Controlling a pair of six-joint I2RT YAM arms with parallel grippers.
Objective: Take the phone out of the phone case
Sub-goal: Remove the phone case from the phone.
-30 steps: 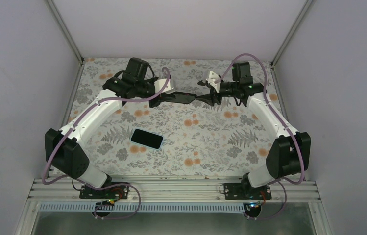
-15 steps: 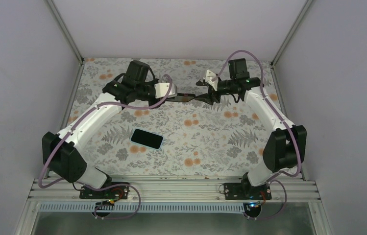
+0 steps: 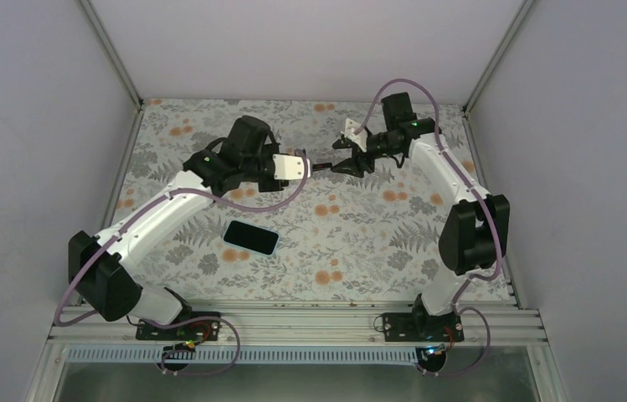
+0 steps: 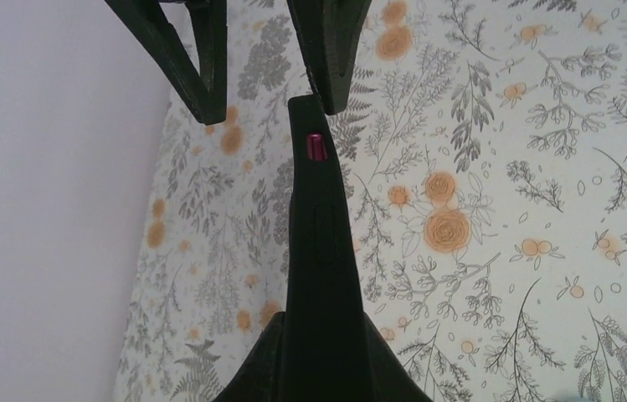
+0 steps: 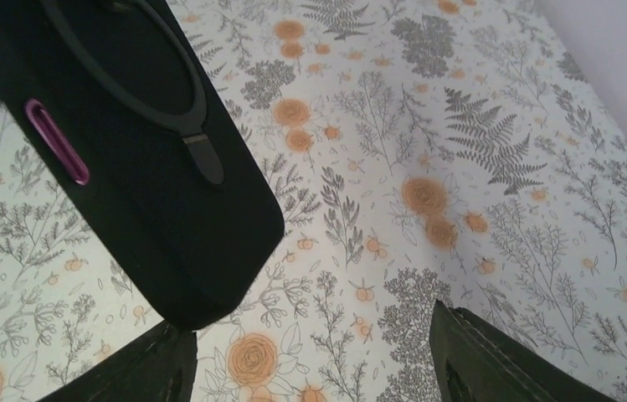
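Note:
My left gripper [image 3: 311,167] is shut on one end of the black phone case [image 4: 320,251], which I see edge-on with a small pink button near its far tip. The right wrist view shows the case [image 5: 125,142] from its back, with a ring and a pink side button. My right gripper [image 3: 340,164] stands open just past the case's free end, whose corner is beside one of the fingers [image 5: 155,368]; nothing is between them. A dark phone [image 3: 251,238] lies flat on the floral table, apart from both grippers.
The floral table [image 3: 360,243] is bounded by grey walls at the back and on both sides. The left wall [image 4: 42,209] stands well away from the held case. Both arm bases sit on the rail [image 3: 293,322] at the near edge.
The left gripper has turned the case a little. The right arm has swung in towards the left and further back. The phone has not moved.

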